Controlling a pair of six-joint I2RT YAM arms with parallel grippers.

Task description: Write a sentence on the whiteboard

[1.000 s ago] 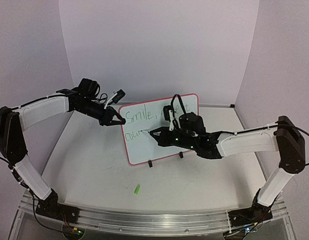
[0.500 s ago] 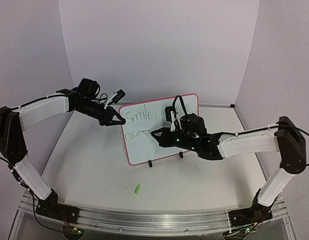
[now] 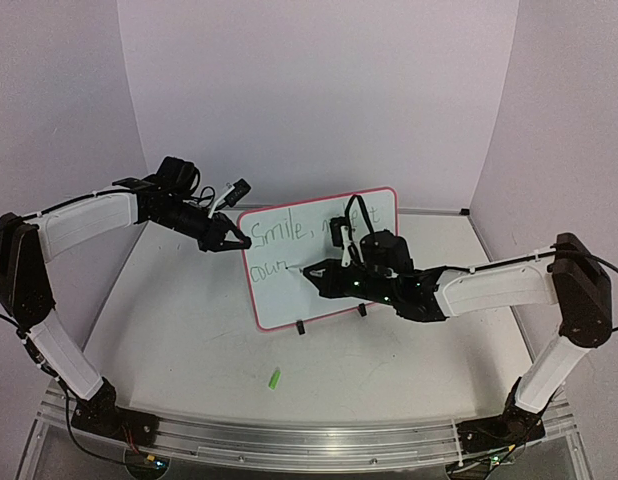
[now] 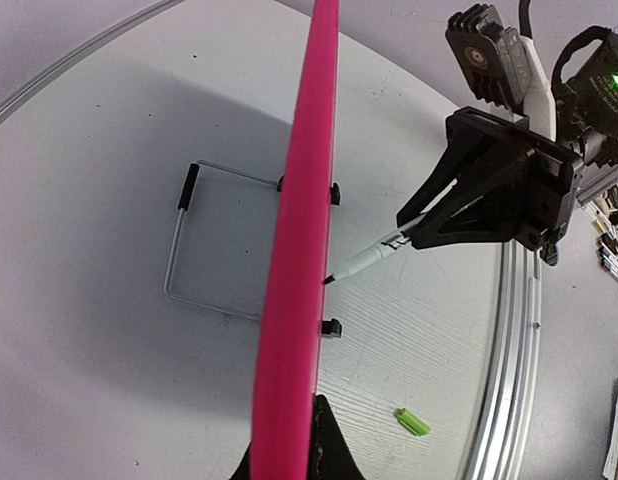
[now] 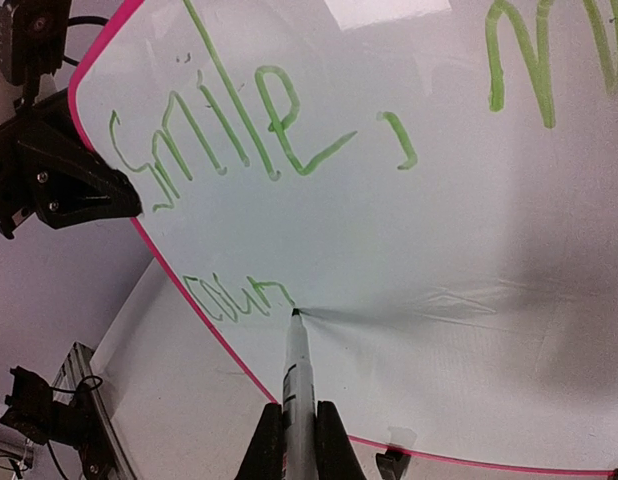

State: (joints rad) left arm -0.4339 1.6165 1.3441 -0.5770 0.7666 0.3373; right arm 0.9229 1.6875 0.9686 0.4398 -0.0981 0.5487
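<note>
The whiteboard [image 3: 289, 300] stands tilted mid-table [image 3: 179, 340] on its clip feet. The left arm reaches in from the left, and the left gripper [image 3: 232, 242] is clamped on the board's left rim. The right arm stretches low across the board's front. The right gripper [image 3: 327, 270] is closed on a marker [image 5: 296, 370], whose tip touches the board after "coun" in the green sentence [image 5: 239, 130]. A green cap [image 3: 275, 378] lies nearer.

Upright whiteboard [image 3: 289, 300] walls off mid-table [image 3: 179, 330]. Left gripper [image 3: 230, 243] clamps its left edge; right gripper [image 3: 319, 271] with marker [image 5: 296, 362] crosses its face. Tabletop in front lies open, bar one small green piece [image 3: 274, 378].
</note>
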